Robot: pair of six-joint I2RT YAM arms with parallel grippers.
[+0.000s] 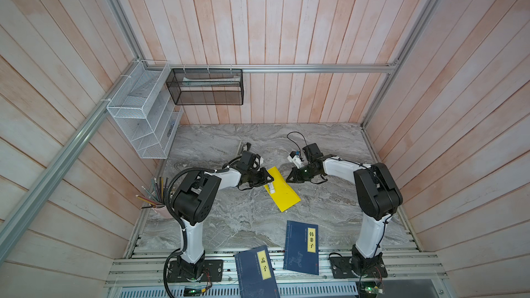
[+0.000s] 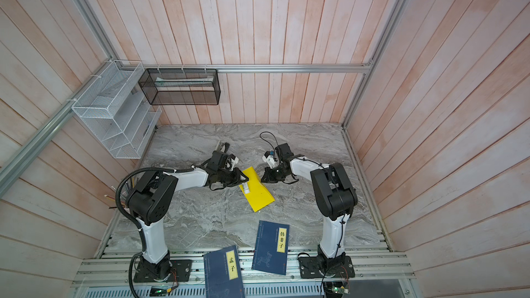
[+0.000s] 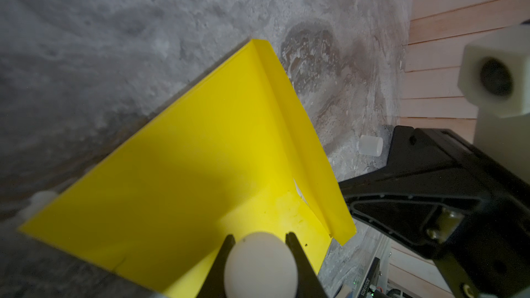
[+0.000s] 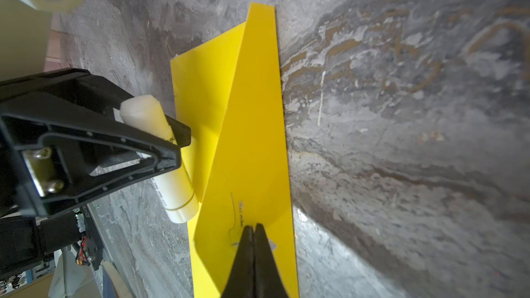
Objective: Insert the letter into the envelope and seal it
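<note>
While looking down over the marble table [image 1: 229, 219], counting one yellow envelope [image 1: 282, 193] lying flat mid-table, two dark blue books [image 1: 302, 246] at the near edge, one pink cup of pencils [image 1: 162, 210] at the near left, and two wall baskets, white wire [image 1: 137, 110] and black mesh [image 1: 205, 87], at the far left. Counting two grippers as well, both meeting at the envelope's far end. Finding the left gripper [image 1: 269, 180] partly open and clamping one white glue stick [image 1: 271, 188], the stick's lower end sitting at the envelope's left edge. Finding the right gripper [image 1: 287, 180] closed tight, holding nothing, tips resting on the flap [image 4: 252, 139]. Getting from the right wrist view what both top views are blurring: the flap bending over the body as a tapered wedge, and the stick slanting between black fingers [image 4: 179, 134]. Getting from the left wrist view alone a small white cylinder [image 3: 370, 145] lying on the marble near the flap's edge. Seeing the envelope's near corner sitting close to the books, leaving bare marble between, and more open marble stretching right of the envelope and toward the far wall.
</note>
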